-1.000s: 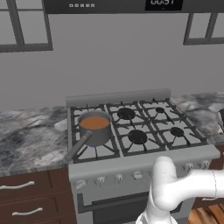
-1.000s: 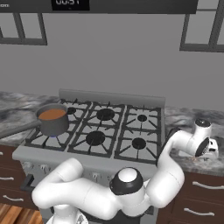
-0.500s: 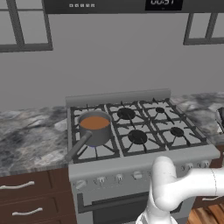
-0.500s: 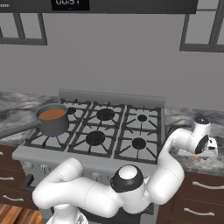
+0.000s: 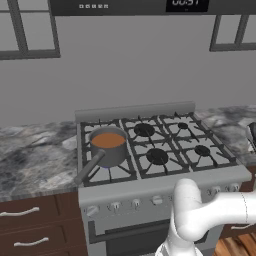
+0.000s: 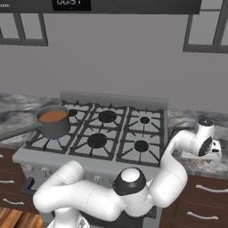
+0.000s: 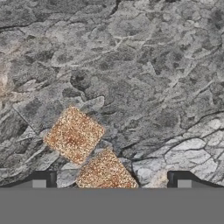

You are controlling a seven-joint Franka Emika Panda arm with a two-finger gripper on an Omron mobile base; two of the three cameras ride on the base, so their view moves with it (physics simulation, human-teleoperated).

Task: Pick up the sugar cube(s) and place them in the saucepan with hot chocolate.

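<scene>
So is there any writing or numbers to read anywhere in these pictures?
Clock display on the dark panel above the stove: pale digits, cut off by the picture's top edge and blurred, not readable.
Same display in the right base view: also cut off and blurred.
No other text shows.

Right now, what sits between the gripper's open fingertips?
In the hand view, the nearer sugar cube lies on the marble counter between the gripper tips; a second cube lies just beyond.
</scene>
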